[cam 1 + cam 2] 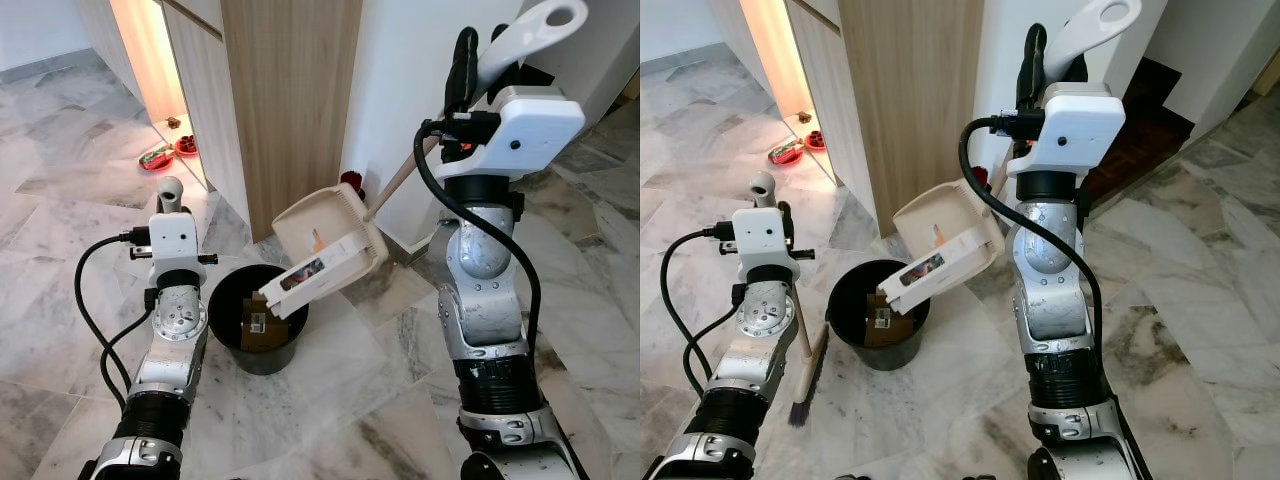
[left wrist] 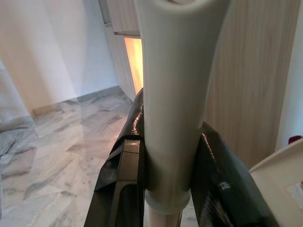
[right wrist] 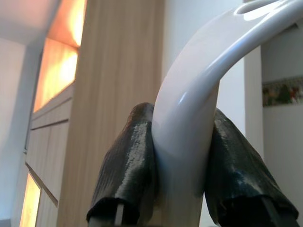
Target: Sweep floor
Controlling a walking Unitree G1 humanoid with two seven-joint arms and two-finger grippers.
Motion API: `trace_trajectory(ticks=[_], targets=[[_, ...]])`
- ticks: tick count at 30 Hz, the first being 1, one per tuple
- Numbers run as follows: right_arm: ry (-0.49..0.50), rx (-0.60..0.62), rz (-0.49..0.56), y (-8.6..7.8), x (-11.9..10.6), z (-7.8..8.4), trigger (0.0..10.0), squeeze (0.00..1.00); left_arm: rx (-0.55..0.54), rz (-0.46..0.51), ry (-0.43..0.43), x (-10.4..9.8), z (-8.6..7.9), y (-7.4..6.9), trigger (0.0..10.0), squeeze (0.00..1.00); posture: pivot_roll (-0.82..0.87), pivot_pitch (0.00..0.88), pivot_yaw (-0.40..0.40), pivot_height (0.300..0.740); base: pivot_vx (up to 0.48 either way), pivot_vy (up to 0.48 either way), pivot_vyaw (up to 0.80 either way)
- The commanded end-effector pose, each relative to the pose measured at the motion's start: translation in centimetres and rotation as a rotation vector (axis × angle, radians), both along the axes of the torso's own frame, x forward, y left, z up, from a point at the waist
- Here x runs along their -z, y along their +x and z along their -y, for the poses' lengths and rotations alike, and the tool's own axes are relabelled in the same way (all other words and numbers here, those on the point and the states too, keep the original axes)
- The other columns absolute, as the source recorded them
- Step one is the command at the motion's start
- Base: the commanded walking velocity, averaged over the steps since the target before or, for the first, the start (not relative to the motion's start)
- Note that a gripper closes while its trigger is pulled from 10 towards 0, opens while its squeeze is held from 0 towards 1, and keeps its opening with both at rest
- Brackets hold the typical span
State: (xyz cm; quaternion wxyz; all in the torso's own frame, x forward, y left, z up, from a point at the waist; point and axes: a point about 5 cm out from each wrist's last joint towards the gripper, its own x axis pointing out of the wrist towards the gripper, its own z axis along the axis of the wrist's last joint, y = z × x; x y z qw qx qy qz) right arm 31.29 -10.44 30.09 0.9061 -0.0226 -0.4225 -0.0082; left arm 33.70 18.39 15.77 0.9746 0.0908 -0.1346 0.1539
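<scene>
My right gripper [image 3: 182, 165] is shut on the white looped handle [image 1: 530, 30] of a cream dustpan [image 1: 325, 235]. The pan hangs tilted, mouth down, over a black bin [image 1: 232, 345]. A white packet [image 1: 318, 270] lies at the pan's lower lip, above the bin's opening. Brown cardboard [image 1: 262, 325] sits inside the bin. My left gripper [image 2: 168, 161] is shut on the pale handle of a broom [image 1: 800, 340], which stands upright left of the bin. Its dark bristles [image 1: 805, 395] rest on the marble floor.
A wooden cabinet [image 1: 290, 100] and a white wall [image 1: 400, 90] stand just behind the bin. Red items [image 1: 165, 155] lie on the floor by the lit cabinet opening at the back left. A small red thing [image 1: 352, 182] sits at the wall's foot. Dark wooden flooring [image 1: 1140, 110] lies at the back right.
</scene>
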Motion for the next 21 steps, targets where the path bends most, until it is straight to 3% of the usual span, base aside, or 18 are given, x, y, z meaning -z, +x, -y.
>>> trace_trajectory(ticks=[1,14,21], targets=[[-0.002,-0.016,0.142,-1.7,-2.1,-0.4,10.0,0.00,0.018,0.040,0.004,-0.7,0.4,0.0,10.0,0.00,-0.01,0.114,-0.044,0.740,0.000,0.000,0.00],[-0.033,-0.064,0.180,-2.5,-2.3,-1.9,10.0,0.00,0.015,0.045,0.002,-0.8,0.4,0.0,10.0,0.00,-0.01,0.113,-0.048,0.740,0.000,0.000,0.00],[-0.076,-0.170,0.195,-3.2,-2.0,-3.4,10.0,0.00,0.017,0.047,0.001,-0.8,0.5,0.0,10.0,0.00,-0.01,0.111,-0.050,0.740,0.000,0.000,0.00]])
